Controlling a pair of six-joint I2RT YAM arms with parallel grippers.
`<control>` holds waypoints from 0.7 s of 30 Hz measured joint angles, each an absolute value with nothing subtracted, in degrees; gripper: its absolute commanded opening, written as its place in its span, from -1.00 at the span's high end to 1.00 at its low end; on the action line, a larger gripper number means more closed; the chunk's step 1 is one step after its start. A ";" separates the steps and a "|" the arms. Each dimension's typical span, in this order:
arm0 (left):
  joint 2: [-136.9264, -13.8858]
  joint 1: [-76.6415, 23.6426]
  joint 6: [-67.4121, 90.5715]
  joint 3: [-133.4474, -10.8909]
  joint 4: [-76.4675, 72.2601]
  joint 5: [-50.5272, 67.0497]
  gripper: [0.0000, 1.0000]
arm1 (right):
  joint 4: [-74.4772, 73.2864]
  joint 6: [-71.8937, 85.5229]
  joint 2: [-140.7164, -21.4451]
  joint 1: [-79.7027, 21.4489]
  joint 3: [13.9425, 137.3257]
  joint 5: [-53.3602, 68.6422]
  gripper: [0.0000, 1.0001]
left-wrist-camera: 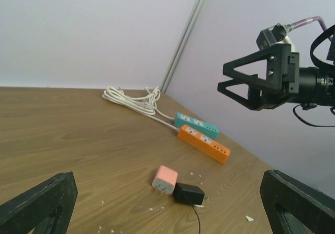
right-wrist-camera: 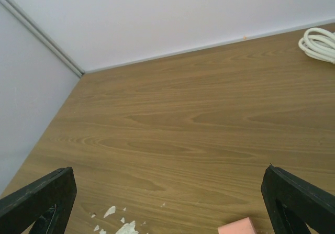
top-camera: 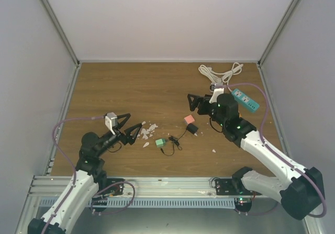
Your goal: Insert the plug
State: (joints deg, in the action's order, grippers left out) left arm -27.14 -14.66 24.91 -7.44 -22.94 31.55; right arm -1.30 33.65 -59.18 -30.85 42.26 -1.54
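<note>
The plug (top-camera: 192,130) is a small black box lying on the wooden table beside a pink block (top-camera: 189,120), with a thin black cable trailing from it. In the left wrist view the plug (left-wrist-camera: 188,193) touches the pink block (left-wrist-camera: 165,179). The teal power strip (top-camera: 245,100) lies at the far right, with an orange strip (left-wrist-camera: 203,143) next to the teal one (left-wrist-camera: 195,125). My left gripper (top-camera: 136,120) is open and empty, left of the plug. My right gripper (top-camera: 190,103) hovers open just behind the pink block; the plug is out of the right wrist view.
A coiled white cord (top-camera: 220,73) lies at the back right corner. A green block (top-camera: 160,143) sits by the black cable loops (top-camera: 172,142). White flakes (top-camera: 148,129) are scattered near the left fingers. Walls enclose the table on three sides.
</note>
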 measured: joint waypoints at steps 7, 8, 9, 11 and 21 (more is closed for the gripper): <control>-25.63 -14.66 24.40 -7.42 -22.92 30.06 -0.98 | -3.75 32.18 -61.82 -30.87 44.27 -5.08 -0.99; -25.69 -14.66 24.38 -7.42 -22.92 29.80 -0.98 | -4.08 31.88 -61.95 -30.87 44.40 -5.65 -0.99; -25.76 -14.66 24.38 -7.42 -22.92 29.47 -0.98 | -4.49 31.73 -62.00 -30.85 44.47 -6.26 -0.99; -25.91 -14.66 24.34 -7.42 -22.90 28.77 -0.98 | -5.30 31.48 -62.11 -30.76 44.66 -7.51 -0.99; -24.03 -14.70 23.40 -6.98 -19.94 21.78 -0.98 | -10.35 32.77 -71.55 -14.46 47.57 -8.69 -0.99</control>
